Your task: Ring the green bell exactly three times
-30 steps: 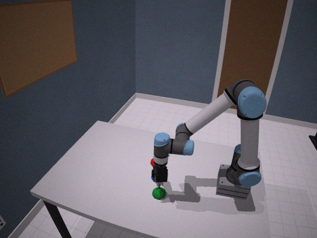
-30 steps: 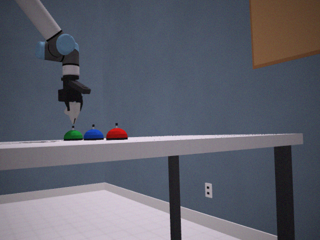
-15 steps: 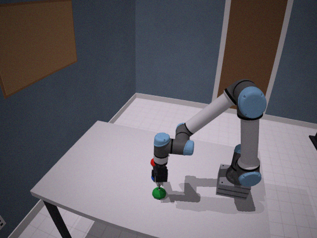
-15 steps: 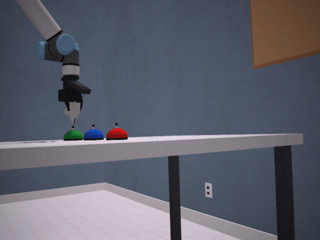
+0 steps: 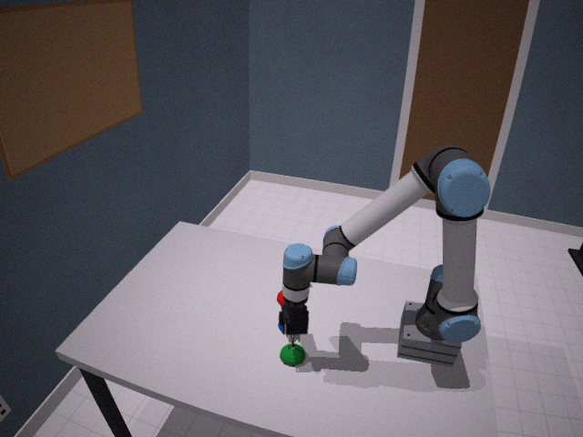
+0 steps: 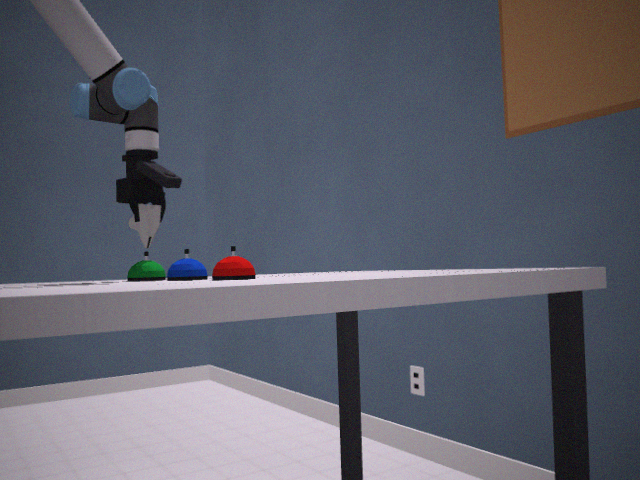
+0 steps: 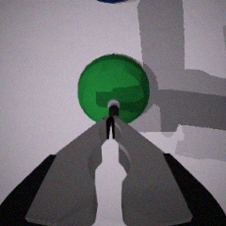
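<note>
The green bell (image 6: pixel 146 270) sits on the table at the left end of a row of three bells. It also shows in the top view (image 5: pixel 291 355) and fills the middle of the wrist view (image 7: pixel 113 88). Its small black button (image 6: pixel 146 254) stands up, with a small gap below my fingertips. My gripper (image 6: pixel 147 240) is shut and empty, pointing straight down over the button. In the wrist view the fingertips line up with the button (image 7: pixel 113 105).
A blue bell (image 6: pixel 187 269) stands right next to the green one, and a red bell (image 6: pixel 233 267) stands beyond it. In the top view the red bell (image 5: pixel 281 298) peeks out behind my wrist. The table's front edge is close to the green bell.
</note>
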Robot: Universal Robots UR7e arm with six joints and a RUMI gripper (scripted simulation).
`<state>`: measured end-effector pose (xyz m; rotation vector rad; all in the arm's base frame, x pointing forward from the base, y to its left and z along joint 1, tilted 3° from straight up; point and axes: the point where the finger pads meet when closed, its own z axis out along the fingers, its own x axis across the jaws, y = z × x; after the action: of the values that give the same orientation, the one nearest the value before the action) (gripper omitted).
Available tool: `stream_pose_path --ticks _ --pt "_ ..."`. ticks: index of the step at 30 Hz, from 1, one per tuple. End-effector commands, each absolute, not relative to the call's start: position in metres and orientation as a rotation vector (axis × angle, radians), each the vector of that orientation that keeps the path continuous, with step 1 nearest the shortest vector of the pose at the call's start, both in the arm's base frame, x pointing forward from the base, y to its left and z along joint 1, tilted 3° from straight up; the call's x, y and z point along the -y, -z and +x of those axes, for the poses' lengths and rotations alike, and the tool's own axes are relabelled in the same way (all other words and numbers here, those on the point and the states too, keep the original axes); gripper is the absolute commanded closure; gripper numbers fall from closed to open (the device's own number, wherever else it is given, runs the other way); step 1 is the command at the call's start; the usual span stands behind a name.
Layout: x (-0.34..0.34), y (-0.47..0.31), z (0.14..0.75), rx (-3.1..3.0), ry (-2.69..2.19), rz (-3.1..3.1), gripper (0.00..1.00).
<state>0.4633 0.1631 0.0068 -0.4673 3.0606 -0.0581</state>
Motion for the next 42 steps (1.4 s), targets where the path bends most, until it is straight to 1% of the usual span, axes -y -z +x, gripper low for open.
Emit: stream_pose_path --ticks 1,42 --pt "-0.164 -0.008 0.465 -3.057 0.058 -0.467 1.0" --pt "-0.163 0.003 0.464 -3.06 0.058 -0.467 1.0"
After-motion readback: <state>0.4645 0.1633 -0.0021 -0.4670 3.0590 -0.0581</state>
